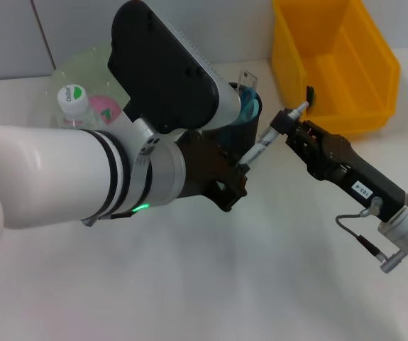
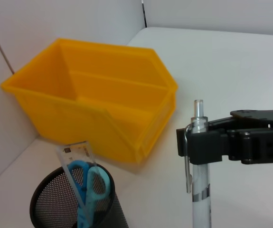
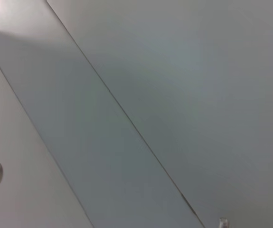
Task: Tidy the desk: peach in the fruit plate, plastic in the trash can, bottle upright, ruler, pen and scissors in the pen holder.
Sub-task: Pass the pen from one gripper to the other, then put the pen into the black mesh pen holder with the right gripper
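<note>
The right end effector [image 1: 289,122] is clamped on the upper end of the pen [image 1: 267,141], its dark fingers [image 2: 207,145] closed around the barrel just under the clear cap, as the left wrist view shows plainly. The pen is off the table [image 1: 260,284], slanting down and to the left, and its lower end meets the left end effector [image 1: 235,177], whose dark fingers sit around it; whether those fingers are pressed on the pen or only near it I cannot tell, since the big left arm covers much of that spot.

Just behind the two end effectors stands the black mesh pen holder [image 2: 74,204], and in it are the blue-handled scissors [image 2: 91,183] and the clear ruler [image 2: 77,154], both upright with their tops sticking out above the rim. The pen is just beside the holder's rim, not inside it.

On the far right sits the yellow bin [image 1: 335,64]. On the far left, partly hidden by the left arm, the bottle [image 1: 72,103] stands upright with its white cap on top, beside the pale green fruit plate [image 1: 83,64], where something pink [image 1: 104,108] shows.
</note>
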Available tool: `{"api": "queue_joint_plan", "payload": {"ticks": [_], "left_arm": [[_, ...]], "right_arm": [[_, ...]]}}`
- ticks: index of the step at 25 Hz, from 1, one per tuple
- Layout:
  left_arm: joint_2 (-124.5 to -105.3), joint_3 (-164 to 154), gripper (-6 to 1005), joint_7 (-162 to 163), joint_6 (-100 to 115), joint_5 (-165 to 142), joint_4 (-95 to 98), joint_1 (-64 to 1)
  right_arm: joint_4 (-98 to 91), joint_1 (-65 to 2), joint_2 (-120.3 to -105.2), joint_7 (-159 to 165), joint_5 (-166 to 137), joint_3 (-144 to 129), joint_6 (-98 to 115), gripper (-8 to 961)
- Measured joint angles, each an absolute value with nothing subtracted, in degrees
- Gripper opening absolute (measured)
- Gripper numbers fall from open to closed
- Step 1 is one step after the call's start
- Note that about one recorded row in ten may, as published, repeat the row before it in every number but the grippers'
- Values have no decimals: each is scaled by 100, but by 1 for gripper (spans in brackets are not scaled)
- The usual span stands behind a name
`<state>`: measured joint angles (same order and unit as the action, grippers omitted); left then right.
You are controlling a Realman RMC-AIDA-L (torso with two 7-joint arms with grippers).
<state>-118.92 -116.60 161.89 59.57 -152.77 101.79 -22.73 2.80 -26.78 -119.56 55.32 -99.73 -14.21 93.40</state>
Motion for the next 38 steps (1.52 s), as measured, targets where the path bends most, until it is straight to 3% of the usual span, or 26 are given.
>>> {"api": "queue_joint_plan", "payload": {"ticks": [4,9,15,18,21,24,26,29,35,38], "left_arm": [[-11899,-11674,118,16194,5897,-15267,10179,-2263],[-11896,-11810,222,16195,5812,-15276,10216,-2233],[-11885,-11781,415,16214,5776,-15308,10422,-2040],[-11866,-11750,675,16149,5588,-15393,10709,-1663],[-11854,-11788,703,15585,4754,-15431,10975,-843],[-11854,-11788,730,15585,4754,-15431,10975,-843],[-11840,-11983,749,14759,3263,-15321,11002,69],[-11814,-12157,767,14353,2046,-15219,10939,589],[-11787,-12242,765,14287,1397,-15116,10856,805],[-11665,-12363,765,14274,1301,-14977,10845,791]], "right_arm": [[315,-2666,-11958,5485,-9962,-1413,9334,166],[358,-2628,-11961,5477,-9946,-1278,9311,141],[335,-2570,-11961,5470,-9942,-1180,9332,133],[274,-2556,-11950,5306,-9940,-1045,9427,133],[174,-2605,-11943,4975,-9939,-799,9640,133],[-114,-2873,-11934,4786,-9939,-494,9807,133],[-181,-2953,-11937,4718,-9939,-439,9833,133],[-381,-3268,-11936,4503,-9939,-313,9853,133],[-599,-3505,-11933,4499,-9940,-300,9817,132],[-683,-3536,-11929,4499,-9940,-310,9813,132]]}}
